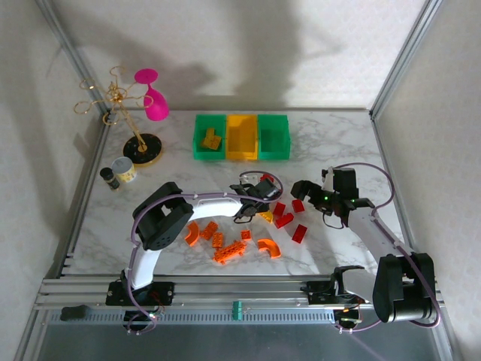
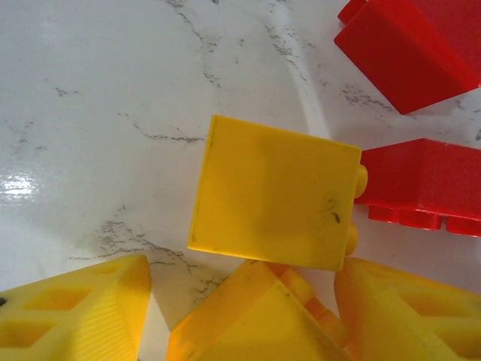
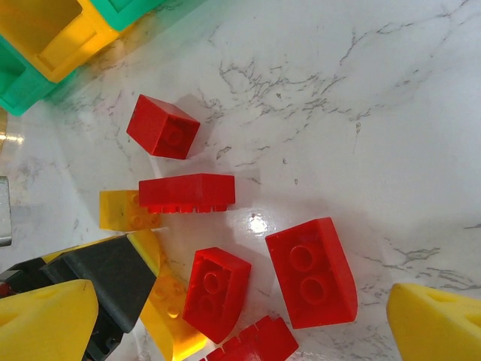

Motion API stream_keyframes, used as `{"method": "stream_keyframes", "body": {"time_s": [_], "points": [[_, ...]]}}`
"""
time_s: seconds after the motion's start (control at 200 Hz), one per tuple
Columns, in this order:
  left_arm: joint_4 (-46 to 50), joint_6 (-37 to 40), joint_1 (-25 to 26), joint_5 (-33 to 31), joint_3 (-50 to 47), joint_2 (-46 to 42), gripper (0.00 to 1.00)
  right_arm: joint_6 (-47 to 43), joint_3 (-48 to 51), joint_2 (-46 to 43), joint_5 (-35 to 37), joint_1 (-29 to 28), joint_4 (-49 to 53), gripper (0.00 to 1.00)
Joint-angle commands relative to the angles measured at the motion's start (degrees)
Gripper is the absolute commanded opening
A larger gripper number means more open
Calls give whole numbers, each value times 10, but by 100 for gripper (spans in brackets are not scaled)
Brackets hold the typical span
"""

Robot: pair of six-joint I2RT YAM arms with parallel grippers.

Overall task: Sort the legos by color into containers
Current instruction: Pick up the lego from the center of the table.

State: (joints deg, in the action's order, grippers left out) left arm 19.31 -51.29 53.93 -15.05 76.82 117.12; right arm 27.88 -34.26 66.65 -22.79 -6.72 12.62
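MARBLE TABLE (image 1: 338, 150): The left gripper (image 1: 258, 204) hangs low over one clear yellow wedge (image 2: 252, 320). Its fingers (image 2: 75, 316) stand apart on either side of the piece, and bare table shows between one finger and the wedge, so nothing is clamped. Just past the fingertips lies one square yellow brick (image 2: 274, 199). Two red bricks (image 2: 425, 188) sit to its right, the nearer one just beside its studs.

The right gripper (image 1: 302, 191) is spread wide and holds nothing. From its wrist, five red bricks are counted on the table: three between or just ahead of its fingers (image 3: 45, 320), and two farther beyond them.

From above, six orange bricks (image 1: 229, 252) — two of them curved — lie scattered short of the left fingers, back toward that arm's base.

Three bins (image 1: 242, 113) stand in a touching row well beyond both pairs of fingers, in the order green, yellow, green. The left green bin (image 1: 198, 150) holds yellow pieces (image 1: 211, 139), though how many cannot be told.

Far to the left of all the fingers stand one gold stand (image 1: 120, 98) with one pink glass (image 1: 152, 96) hung on it, one small cup (image 1: 124, 171) and one dark bottle (image 1: 110, 178). The cup carries a label, but it is too small to read.
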Motion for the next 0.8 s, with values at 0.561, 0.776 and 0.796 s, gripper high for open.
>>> {"method": "stream_keyframes", "body": {"time_s": [0.561,0.776,0.796], "points": [[19,18,-16,-56,-57,-122,50,-8,-14,7,-28,-32,-15,99],[53,79,-96,-103,-39,-174,50,36,-39,45,-6,-122,-72,99],[50,87,-106,-107,-36,-176,50,41,-43,51,-3,-131,-78,99]]}}
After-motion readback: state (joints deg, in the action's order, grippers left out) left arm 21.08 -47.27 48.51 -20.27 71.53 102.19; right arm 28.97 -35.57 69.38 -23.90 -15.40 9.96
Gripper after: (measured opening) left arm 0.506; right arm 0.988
